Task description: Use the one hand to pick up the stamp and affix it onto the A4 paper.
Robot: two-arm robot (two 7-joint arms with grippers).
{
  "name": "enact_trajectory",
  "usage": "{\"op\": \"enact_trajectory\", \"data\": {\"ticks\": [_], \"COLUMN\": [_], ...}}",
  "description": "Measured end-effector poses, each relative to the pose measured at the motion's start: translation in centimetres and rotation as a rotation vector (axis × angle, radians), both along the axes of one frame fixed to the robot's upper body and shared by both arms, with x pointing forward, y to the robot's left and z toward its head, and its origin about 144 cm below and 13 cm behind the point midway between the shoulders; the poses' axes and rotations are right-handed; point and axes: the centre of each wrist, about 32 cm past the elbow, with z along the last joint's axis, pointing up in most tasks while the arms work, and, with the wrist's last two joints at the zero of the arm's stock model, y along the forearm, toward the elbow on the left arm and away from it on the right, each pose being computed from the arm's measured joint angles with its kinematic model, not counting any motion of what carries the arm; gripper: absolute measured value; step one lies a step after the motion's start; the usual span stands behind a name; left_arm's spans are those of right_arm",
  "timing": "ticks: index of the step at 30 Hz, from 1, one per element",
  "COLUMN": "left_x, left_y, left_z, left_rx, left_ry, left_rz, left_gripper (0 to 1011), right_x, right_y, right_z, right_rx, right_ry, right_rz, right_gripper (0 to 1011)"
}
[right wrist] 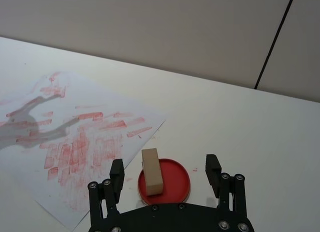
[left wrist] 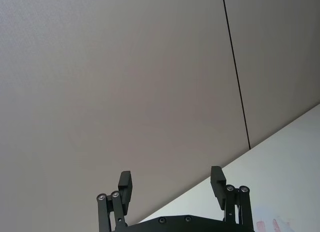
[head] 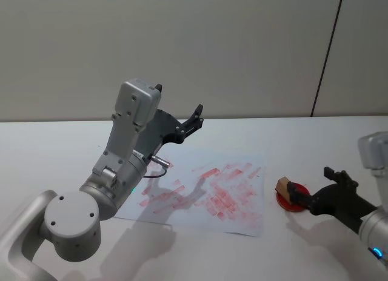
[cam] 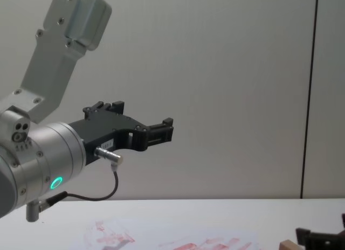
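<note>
A: Where do we log the stamp [right wrist: 151, 171]?

B: On the round red ink pad [right wrist: 175, 179], just beside the right edge of the A4 paper [right wrist: 65, 99] and off the sheet. We'd say it sits there so its face takes ink.

A: Right gripper [right wrist: 165, 164]?

B: Low over the tabletop [head: 60, 148], on the far side of the pad from the paper and pointing toward it. Its fingers [right wrist: 117, 168] are spread wider than the block, which lies in line with the gap. We can't tell if a finger touches it, and nothing is clamped. We read it as lined up to close on the stamp's long sides.

A: So which step?

B: The approach to the grasp, we judge. The pick isn't done, so neither is the stamping.

A: Left gripper [head: 179, 98]?

B: Raised well above the paper's left part and aimed at the wall [left wrist: 125, 67], fingers [left wrist: 125, 181] apart and holding nothing. We call it parked; this is a one-arm job, and up there it keeps off the sheet.

A: The paper itself?

B: It lies flat, already covered in red prints, thickest in the right half. We'd aim for a bare margin. The risk we see is the pad dragging along if the grip catches it.
</note>
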Motion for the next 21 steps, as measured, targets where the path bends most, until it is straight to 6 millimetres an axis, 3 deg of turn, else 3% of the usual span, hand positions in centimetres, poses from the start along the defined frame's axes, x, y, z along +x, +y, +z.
{"op": "enact_trajectory", "data": {"ticks": [21], "left_x": [0.0], "left_y": [0.0], "left_z": [0.0], "left_rx": [0.0], "left_ry": [0.0], "left_rz": [0.0], "left_gripper": [1001], "right_x": [2.8], "right_y": [2.0], "right_z": [-2.4], "right_rx": [-0.047], "right_ry": [0.07], "right_rz": [0.01], "right_gripper": [1001]}}
